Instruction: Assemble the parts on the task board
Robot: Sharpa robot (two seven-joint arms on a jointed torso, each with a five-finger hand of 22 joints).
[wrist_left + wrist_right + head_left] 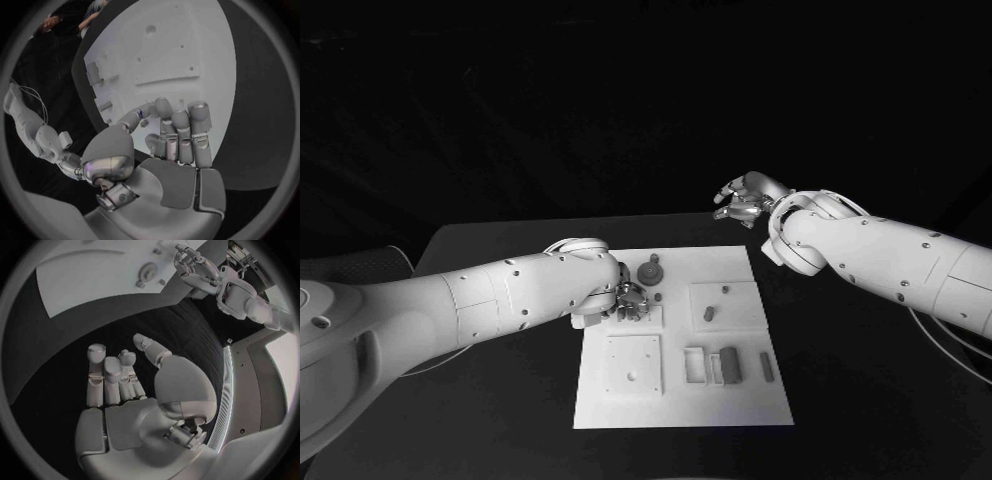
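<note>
The white task board (682, 400) lies in the middle of the black table. My left hand (630, 298) is low over the board's left middle, fingers curled in. In the left wrist view its thumb and a finger (164, 111) pinch a small grey part (145, 122) just above the board (187, 45). A round grey part (652, 270) stands just beyond that hand. My right hand (750, 200) hangs in the air past the board's far right corner, holding nothing, its fingers (106, 375) stretched out over the dark table.
Two small grey parts (710, 312) lie on a raised square at the board's right. Upright white blocks (692, 365) and grey bars (728, 365) stand near the front right. A square plate (633, 366) sits at the front left.
</note>
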